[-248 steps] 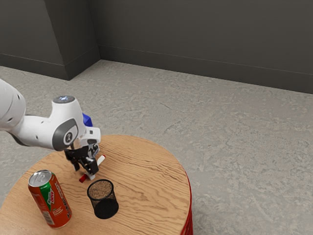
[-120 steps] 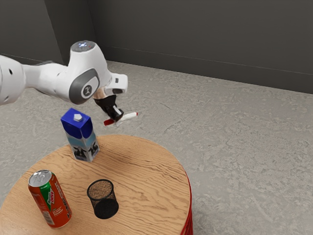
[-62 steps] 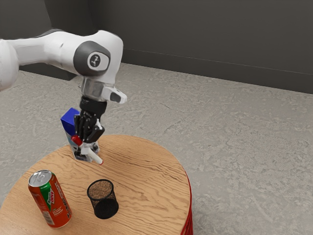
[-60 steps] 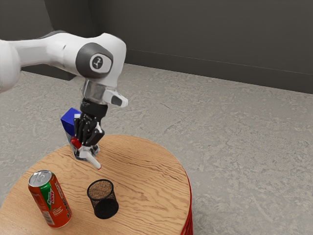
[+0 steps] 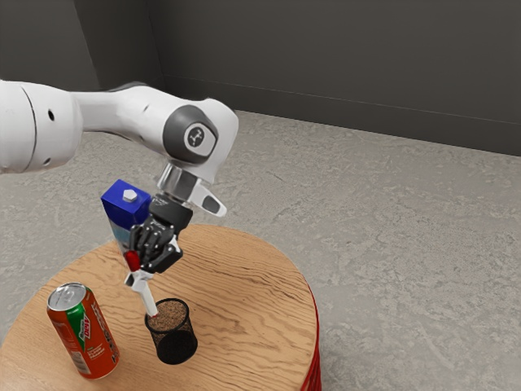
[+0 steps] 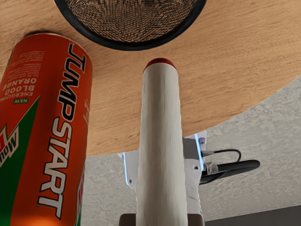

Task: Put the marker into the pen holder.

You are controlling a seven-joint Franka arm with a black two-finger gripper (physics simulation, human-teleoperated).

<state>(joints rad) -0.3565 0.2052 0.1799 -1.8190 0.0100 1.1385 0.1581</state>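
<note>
My gripper (image 5: 140, 273) is shut on the marker (image 5: 146, 296), above the table at the pen holder's near-arm side. The marker is white with a red cap by the fingers, and it tilts steeply with its free end down. That end overlaps the rim of the black mesh pen holder (image 5: 177, 345) in the exterior view; whether it is inside cannot be told there. In the wrist view the marker (image 6: 162, 141) runs up from the lower edge, its red tip just short of the pen holder's rim (image 6: 134, 46). The pen holder stands upright.
An orange-red can (image 5: 84, 332) stands on the round wooden table (image 5: 244, 285), beside the pen holder toward the exterior view's left. A blue-topped carton (image 5: 126, 209) stands behind the gripper, partly covered by it. The table's curved edge lies toward the exterior view's right.
Since picking the marker up from the table, my gripper has lifted it, turned it from near level to steep, and lowered it toward the pen holder. The carton, can and pen holder have stayed put.
</note>
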